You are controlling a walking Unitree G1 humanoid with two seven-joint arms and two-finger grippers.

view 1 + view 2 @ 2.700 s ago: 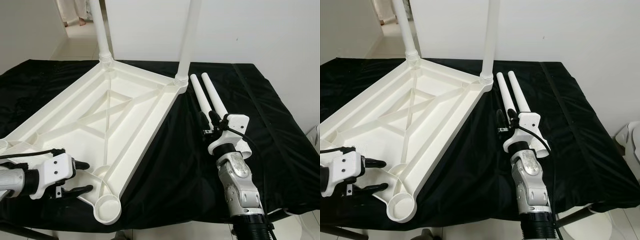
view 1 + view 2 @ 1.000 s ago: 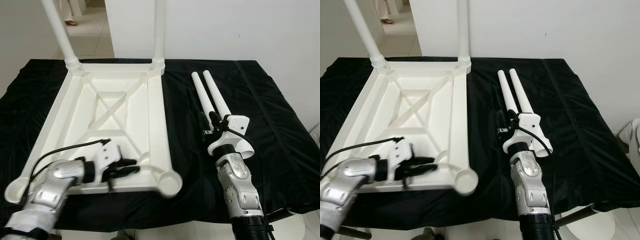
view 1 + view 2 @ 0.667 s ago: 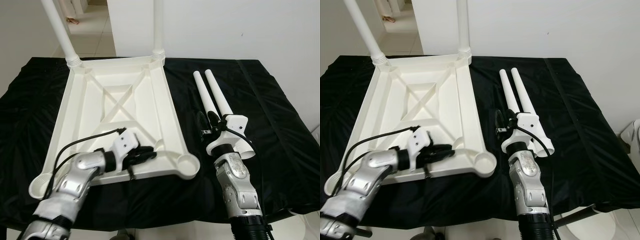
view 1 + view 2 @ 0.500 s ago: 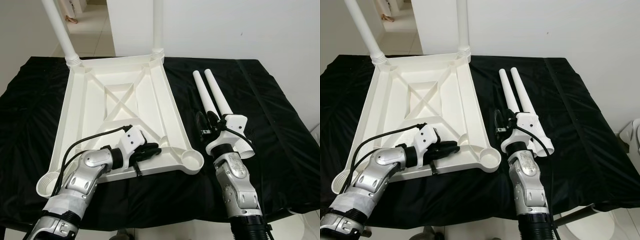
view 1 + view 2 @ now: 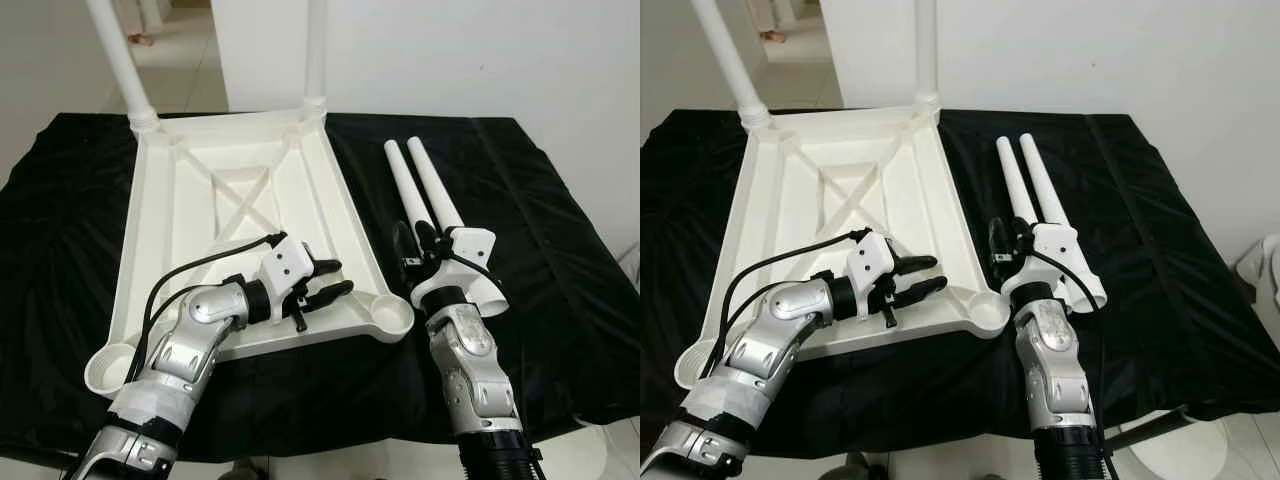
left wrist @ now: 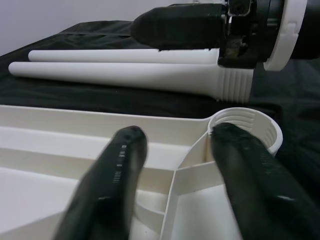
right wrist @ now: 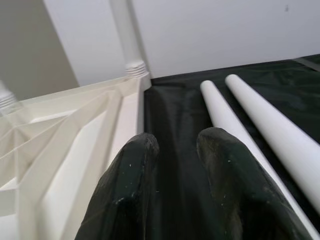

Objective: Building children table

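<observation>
Upturned white plastic children's tabletop [image 5: 235,215] on black cloth-draped surface [image 5: 560,240], before white wall [image 5: 480,50]. Two fitted legs [image 5: 125,65] cut off above. Left gripper [image 5: 330,281], fingers apart, over near rim beside empty threaded socket [image 6: 250,130]. Right gripper [image 7: 177,150], fingers slightly parted, against two loose white tapered legs [image 5: 425,190].

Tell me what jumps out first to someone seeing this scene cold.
The big white tabletop lying upside down on the black cloth, two legs already standing up from its far corners. The left gripper hovers with jaws open over its near edge, beside an empty corner socket. Two loose legs lie side by side on the cloth to the right, by the right gripper.
</observation>
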